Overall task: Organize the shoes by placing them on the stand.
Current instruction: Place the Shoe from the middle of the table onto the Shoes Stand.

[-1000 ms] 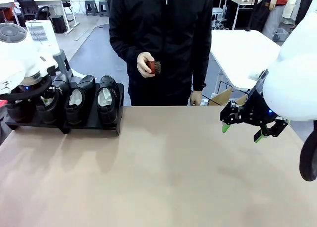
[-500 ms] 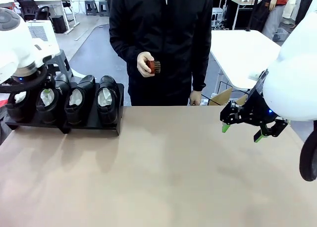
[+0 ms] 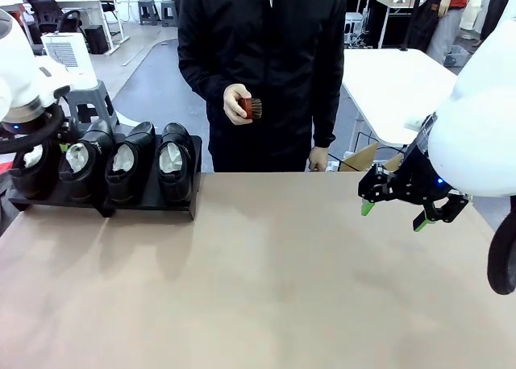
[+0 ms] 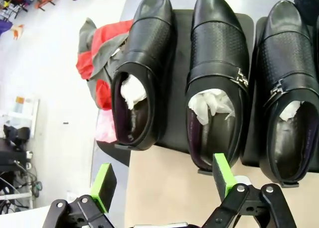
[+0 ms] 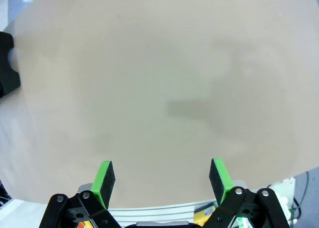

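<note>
Left gripper (image 4: 162, 180), jaws now open and empty, has lifted off; four shoes (image 3: 121, 161) fill the stand (image 3: 149, 198) at ten o'clock; right gripper (image 3: 393, 213) open too.

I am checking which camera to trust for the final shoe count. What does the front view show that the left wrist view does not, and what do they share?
Front view alone: all four shoes in a row, the person holding a reddish-brown brush, and the open right hand above the table.

Left wrist view alone: the open left hand.

Both share: the black stand carrying paper-stuffed shoes.
</note>
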`<state>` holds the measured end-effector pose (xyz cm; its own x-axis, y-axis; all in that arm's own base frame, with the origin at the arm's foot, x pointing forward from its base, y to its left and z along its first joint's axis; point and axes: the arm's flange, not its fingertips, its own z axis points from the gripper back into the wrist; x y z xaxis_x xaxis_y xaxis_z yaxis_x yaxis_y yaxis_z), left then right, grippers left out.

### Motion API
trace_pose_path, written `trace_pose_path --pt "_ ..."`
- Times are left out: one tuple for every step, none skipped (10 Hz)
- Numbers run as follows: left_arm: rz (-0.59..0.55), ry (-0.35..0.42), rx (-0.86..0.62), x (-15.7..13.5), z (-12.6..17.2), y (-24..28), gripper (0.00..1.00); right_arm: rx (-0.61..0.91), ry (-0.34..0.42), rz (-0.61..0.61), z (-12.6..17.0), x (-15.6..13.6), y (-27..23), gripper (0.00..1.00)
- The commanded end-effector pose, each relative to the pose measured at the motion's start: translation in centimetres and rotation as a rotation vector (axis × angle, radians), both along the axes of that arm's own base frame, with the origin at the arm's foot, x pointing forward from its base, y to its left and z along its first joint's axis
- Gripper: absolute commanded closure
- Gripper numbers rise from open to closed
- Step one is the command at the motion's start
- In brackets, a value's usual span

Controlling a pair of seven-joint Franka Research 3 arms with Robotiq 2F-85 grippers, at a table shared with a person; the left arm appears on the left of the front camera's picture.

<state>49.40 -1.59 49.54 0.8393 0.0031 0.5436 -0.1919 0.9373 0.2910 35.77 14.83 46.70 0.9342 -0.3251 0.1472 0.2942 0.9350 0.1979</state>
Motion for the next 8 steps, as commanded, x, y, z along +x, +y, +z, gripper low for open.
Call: trace_pose_path --pt "-0.017 -0.002 -0.011 0.72 -0.4 -0.5 0.0 0.014 0.002 0.01 0.15 -0.02 0.04 0.0" --pt "-0.017 -0.002 -0.011 0.72 -0.4 -0.5 0.0 0.014 0.002 0.01 0.15 -0.02 0.04 0.0" --pt "-0.017 -0.002 -0.011 0.72 -0.4 -0.5 0.0 0.014 0.002 0.01 0.15 -0.02 0.04 0.0" --pt "-0.017 -0.002 -0.011 0.72 -0.4 -0.5 0.0 0.014 0.002 0.01 0.15 -0.02 0.04 0.0" --pt "-0.017 -0.002 -0.011 0.72 -0.4 -0.5 0.0 0.014 0.002 0.01 0.15 -0.02 0.04 0.0" --pt "-0.017 -0.002 -0.011 0.72 -0.4 -0.5 0.0 0.014 0.002 0.01 0.15 -0.02 0.04 0.0" --pt "-0.017 -0.002 -0.011 0.72 -0.4 -0.5 0.0 0.014 0.002 0.01 0.15 -0.02 0.04 0.0" --pt "-0.017 -0.002 -0.011 0.72 -0.4 -0.5 0.0 0.014 0.002 0.01 0.15 -0.02 0.04 0.0"
